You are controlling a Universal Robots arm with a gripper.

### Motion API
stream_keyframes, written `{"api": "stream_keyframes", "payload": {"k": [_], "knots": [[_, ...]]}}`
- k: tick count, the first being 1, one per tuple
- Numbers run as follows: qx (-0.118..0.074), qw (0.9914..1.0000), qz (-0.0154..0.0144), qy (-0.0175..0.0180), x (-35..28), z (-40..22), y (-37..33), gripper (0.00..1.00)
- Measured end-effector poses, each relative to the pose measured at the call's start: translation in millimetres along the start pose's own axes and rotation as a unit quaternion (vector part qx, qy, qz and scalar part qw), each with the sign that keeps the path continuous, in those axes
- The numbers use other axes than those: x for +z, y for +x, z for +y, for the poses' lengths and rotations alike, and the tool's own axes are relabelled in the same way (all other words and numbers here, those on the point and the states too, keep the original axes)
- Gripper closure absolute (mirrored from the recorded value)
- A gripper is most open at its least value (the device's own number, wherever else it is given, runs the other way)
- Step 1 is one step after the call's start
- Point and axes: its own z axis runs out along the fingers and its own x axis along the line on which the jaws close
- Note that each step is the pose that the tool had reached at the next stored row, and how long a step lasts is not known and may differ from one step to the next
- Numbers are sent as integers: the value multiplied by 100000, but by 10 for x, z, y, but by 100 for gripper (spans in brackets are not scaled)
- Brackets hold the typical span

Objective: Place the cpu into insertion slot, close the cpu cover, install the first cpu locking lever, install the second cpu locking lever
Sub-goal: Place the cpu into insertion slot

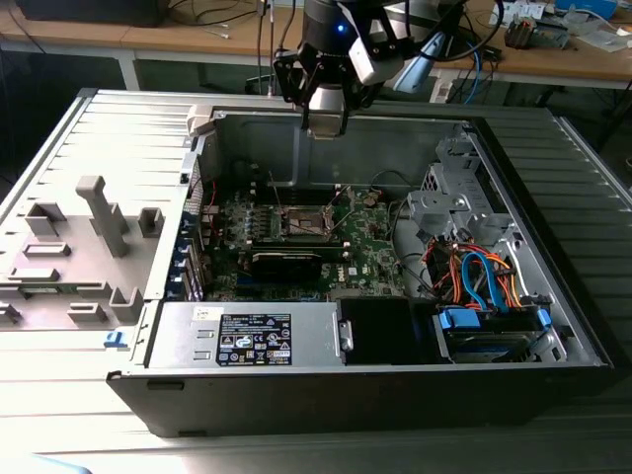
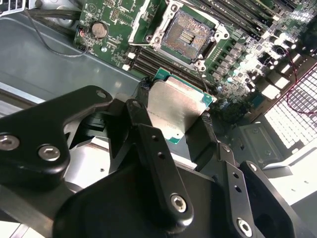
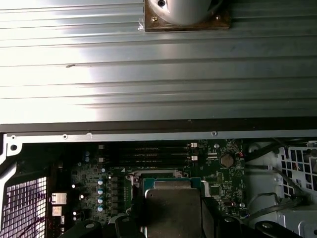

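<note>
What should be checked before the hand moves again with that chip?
1. cpu clamped in the hand: ok.
2. insertion slot empty, contacts exposed: ok.
3. cpu seated in the insertion slot: not ok, it hangs apart from it.
4. cpu lined up over the insertion slot: cannot tell.
5. cpu turned to match the insertion slot: cannot tell.

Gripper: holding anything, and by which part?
The gripper holds the cpu, pinched at two opposite edges, with the metal top left bare.
</note>
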Motion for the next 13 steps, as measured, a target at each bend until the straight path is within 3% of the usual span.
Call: {"api": "stream_keyframes", "payload": {"k": [13], "knots": [[2, 100000, -2, -3, 29, -10, -1, 45]]}}
